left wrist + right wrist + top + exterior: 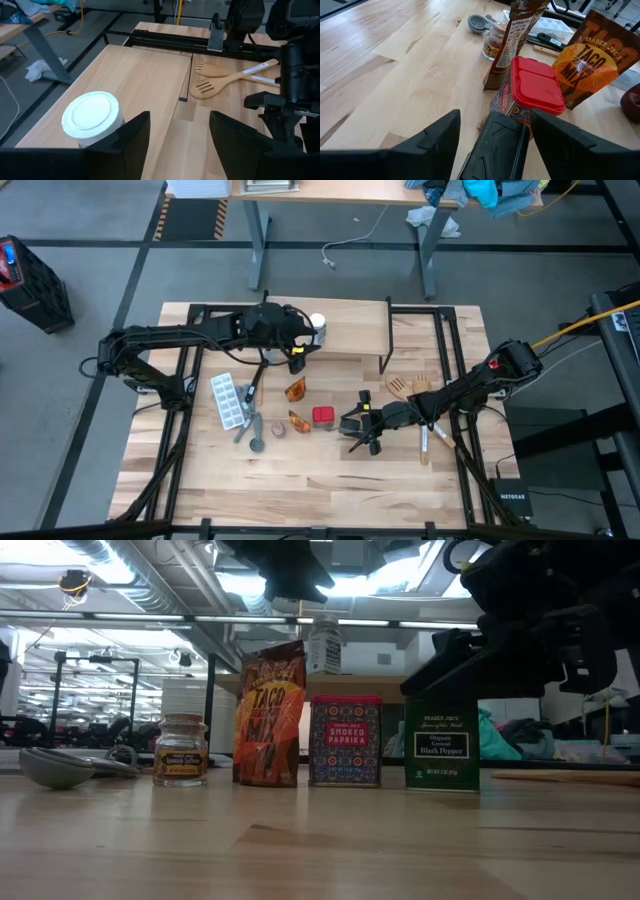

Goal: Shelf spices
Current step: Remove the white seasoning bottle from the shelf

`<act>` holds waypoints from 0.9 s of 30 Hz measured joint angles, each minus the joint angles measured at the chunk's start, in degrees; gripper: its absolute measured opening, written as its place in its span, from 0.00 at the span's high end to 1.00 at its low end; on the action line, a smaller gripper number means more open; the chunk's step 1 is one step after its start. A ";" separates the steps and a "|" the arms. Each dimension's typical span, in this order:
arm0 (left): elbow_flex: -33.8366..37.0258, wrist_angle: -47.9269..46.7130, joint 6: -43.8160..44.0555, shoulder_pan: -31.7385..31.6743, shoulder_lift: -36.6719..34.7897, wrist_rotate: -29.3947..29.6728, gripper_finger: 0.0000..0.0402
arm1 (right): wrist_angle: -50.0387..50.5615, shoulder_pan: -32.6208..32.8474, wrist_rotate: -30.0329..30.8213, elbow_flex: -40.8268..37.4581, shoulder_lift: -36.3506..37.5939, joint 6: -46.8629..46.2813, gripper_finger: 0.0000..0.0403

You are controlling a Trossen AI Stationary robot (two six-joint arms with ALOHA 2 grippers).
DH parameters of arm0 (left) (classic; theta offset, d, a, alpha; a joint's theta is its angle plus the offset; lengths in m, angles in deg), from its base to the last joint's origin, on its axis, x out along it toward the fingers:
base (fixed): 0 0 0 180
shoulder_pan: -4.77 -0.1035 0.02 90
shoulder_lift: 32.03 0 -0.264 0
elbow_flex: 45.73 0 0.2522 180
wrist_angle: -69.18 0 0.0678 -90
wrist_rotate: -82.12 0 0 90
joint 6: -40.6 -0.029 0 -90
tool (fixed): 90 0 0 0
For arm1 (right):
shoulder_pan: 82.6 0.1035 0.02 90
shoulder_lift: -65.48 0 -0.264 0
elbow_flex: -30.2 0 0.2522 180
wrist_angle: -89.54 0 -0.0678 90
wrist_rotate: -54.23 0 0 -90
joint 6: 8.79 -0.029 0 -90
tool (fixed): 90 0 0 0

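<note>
Only one of the six spices is on the shelf [350,330]: the white-capped jar [92,115], which stands a little left of the middle of the board and closer to its front edge. The rest of the board is bare. The left gripper [177,140] hovers over the shelf just beside this jar. Its fingers are well apart and there is nothing between them.

The other five spices stand on the table [300,490] in front of the shelf, all closed. There are two orange packets [295,390] [298,421], one red-topped box [536,85], one small brown-capped jar [181,750] and one dark tin [441,755] (its label reads black pepper). The tin stands upright on the wood next to the red-topped box. The right gripper [352,425] is low over it with one finger on each side. The jaws are parted and a thin strip of table shows between one finger and the tin, so it does not look clamped.

Further out, a pale grey tray [228,400] and grey measuring spoons [60,765] lie left of the group. Two wooden spatulas [225,75] lie on the right, under the right arm. The near half of the table is open wood up to its edge.
</note>
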 joint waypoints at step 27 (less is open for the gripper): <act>0.00 -1.50 -3.08 0.62 0.00 0.88 0.16 | 0.59 0.00 0.46 1.68 0.02 6.84 0.39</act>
